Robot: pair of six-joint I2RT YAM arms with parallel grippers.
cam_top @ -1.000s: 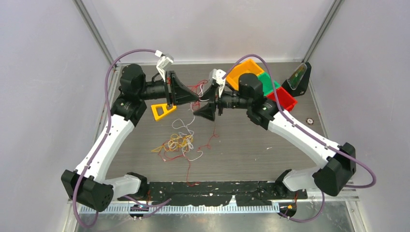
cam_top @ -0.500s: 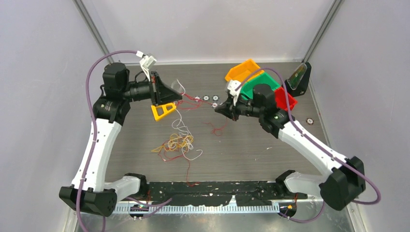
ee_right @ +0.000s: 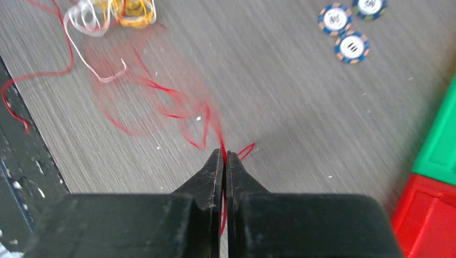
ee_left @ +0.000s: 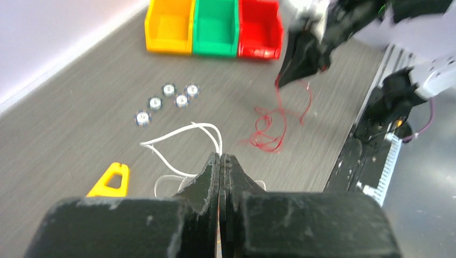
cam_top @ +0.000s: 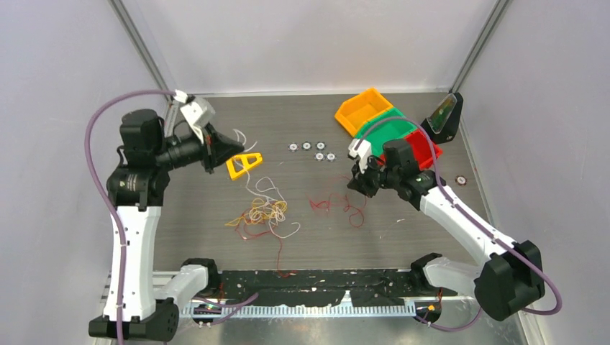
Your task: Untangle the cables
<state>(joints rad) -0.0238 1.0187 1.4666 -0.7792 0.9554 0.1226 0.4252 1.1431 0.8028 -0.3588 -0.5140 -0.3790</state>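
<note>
The left jaws are shut, and a white cable (ee_left: 173, 132) loops out from their tips, seemingly pinched there. The right jaws are closed on a red cable (cam_top: 338, 204), which hangs from their tips and coils on the table (cam_top: 403, 237) just beneath them. The tangle (cam_top: 263, 213) of yellow, white and red cables lies between the two sets of jaws, nearer the arm bases.

We see white links (cam_top: 133, 244), black joints (cam_top: 496, 280), purple cables (cam_top: 137, 92); the left gripper (ee_left: 220, 157) and right gripper (ee_right: 225, 153) are black.
</note>
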